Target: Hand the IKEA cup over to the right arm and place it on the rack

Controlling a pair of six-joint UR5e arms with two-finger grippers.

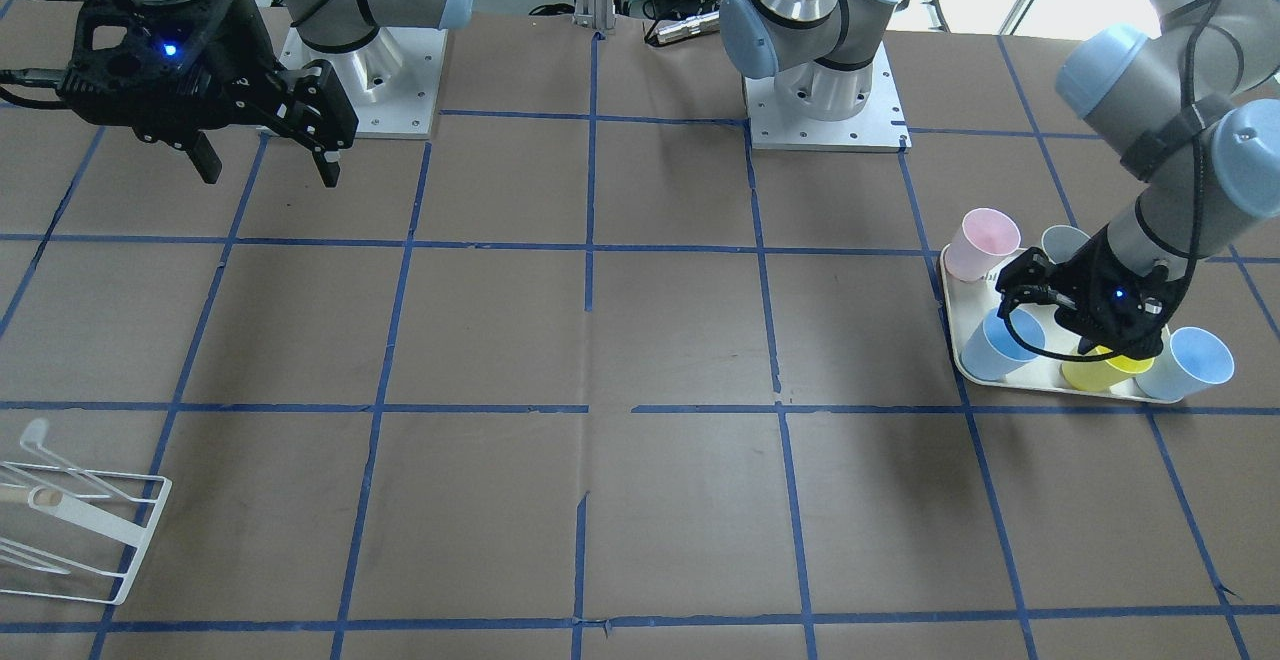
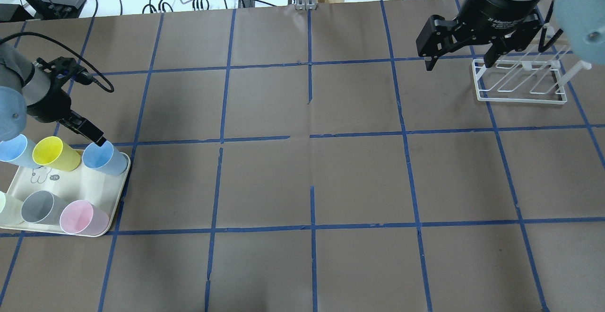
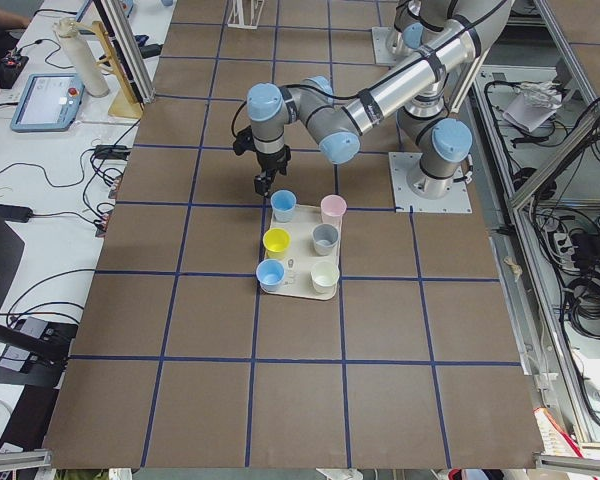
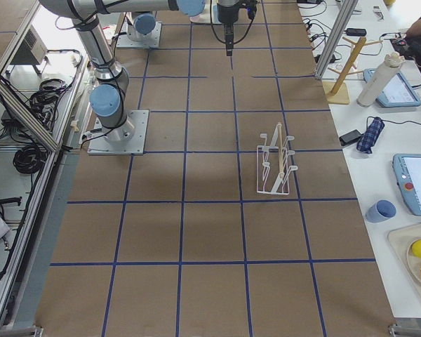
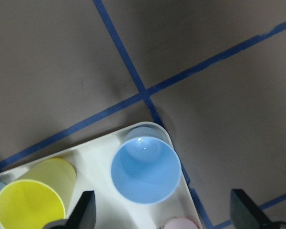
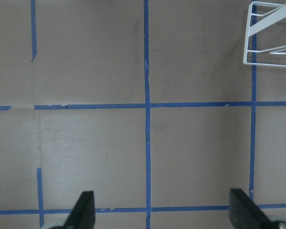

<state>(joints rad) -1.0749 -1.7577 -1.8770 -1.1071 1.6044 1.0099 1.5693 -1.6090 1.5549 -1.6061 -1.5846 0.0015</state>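
A pale blue IKEA cup [image 2: 105,158] stands upright at the far right corner of a white tray [image 2: 75,184]; it also shows in the front view [image 1: 1000,345]. My left gripper [image 2: 97,142] hangs just above it, open and empty. In the left wrist view the cup [image 5: 144,171] sits between and below my open left gripper [image 5: 164,212]. A second alike blue cup [image 2: 12,149] stands at the tray's left end. My right gripper [image 2: 461,59] is open and empty, high above the table beside the white wire rack [image 2: 520,82].
The tray also holds a yellow cup [image 2: 54,153], a grey cup [image 2: 40,206], a pink cup [image 2: 82,217] and a pale cup [image 2: 7,208]. The rack [image 1: 75,530] holds no cup. Blue tape lines grid the brown table.
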